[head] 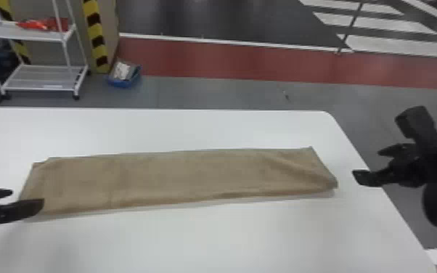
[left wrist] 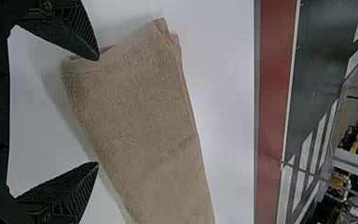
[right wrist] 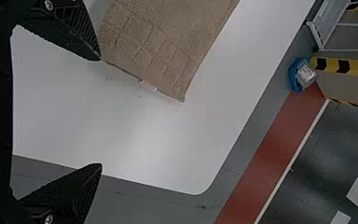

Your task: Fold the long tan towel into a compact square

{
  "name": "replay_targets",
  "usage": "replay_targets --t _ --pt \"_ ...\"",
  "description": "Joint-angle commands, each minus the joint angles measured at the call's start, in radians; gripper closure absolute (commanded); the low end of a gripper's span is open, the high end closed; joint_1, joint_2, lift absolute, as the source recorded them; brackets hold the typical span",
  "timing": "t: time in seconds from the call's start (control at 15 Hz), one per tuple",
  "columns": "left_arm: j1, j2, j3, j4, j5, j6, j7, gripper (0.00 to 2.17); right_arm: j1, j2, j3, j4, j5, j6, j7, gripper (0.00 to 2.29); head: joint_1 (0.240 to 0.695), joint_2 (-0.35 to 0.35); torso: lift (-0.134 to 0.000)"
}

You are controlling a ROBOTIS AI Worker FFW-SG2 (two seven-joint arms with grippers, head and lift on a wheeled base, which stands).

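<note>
Towel: one tan towel (head: pixel 178 178) — a long, flat strip across one white table (head: pixel 210 239);
Grippers: two; left gripper (head: pixel 28 197) near the towel's left end, right gripper (head: pixel 366 162) off its right end;
Grip: both spread wide — neither has hold of anything;
Floor behind: one white cart (head: pixel 41 78), one blue bin (head: pixel 120 84)

Spreads out as a smooth white table (head: pixel 199 239) with rounded far corners. Bears a long tan terry towel (head: pixel 192 174), lying flat in a folded, layered strip. Runs lengthwise alongside the far edge, slanting a little away from it toward the left. Ends near the right edge, apart from it, with a small pale label (right wrist: pixel 148 85) sticking out there. Shows a woven grid of squares by that end.
</note>
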Motion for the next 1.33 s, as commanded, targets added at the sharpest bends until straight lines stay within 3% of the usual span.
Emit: replay_targets --t 0.0,0.33,0.6,0.8,0.87,1.07,1.13,1.27 --pt "0.0 -0.006 -0.011 0.013 0.046 0.006 0.07 0.09 0.0 0.002 0.0 0.001 0.0 0.0 0.0 0.07 0.695 -0.156 -0.124" --pt "-0.014 -0.029 -0.037 0.057 0.101 0.012 0.246 0.11 0.006 0.002 -0.003 0.005 0.0 -0.003 0.0 0.07 0.695 -0.149 -0.124" --pt "-0.049 -0.027 -0.046 0.114 0.11 0.079 0.258 0.15 0.006 0.002 -0.003 0.007 0.0 -0.003 0.0 0.07 0.695 -0.153 -0.124" --pt "-0.055 -0.026 -0.055 0.126 0.109 0.082 0.237 0.35 0.005 0.002 -0.001 0.015 0.0 -0.009 -0.005 0.06 0.695 -0.158 -0.124" --pt "-0.057 -0.026 -0.057 0.126 0.11 0.088 0.22 0.53 0.005 0.002 -0.003 0.018 0.0 -0.009 -0.006 0.07 0.695 -0.16 -0.124" --pt "-0.057 -0.029 -0.043 0.122 0.139 0.088 0.197 1.48 0.003 0.002 -0.006 0.022 -0.005 -0.009 -0.006 0.07 0.695 -0.175 -0.124" --pt "-0.054 -0.03 -0.032 0.113 0.159 0.091 0.205 1.7 0.003 0.002 -0.009 0.022 -0.006 -0.012 -0.006 0.07 0.695 -0.178 -0.124" --pt "-0.04 -0.047 0.012 0.06 0.192 0.091 0.211 1.71 0.003 0.002 -0.012 0.032 -0.006 -0.012 -0.006 0.07 0.695 -0.179 -0.124"
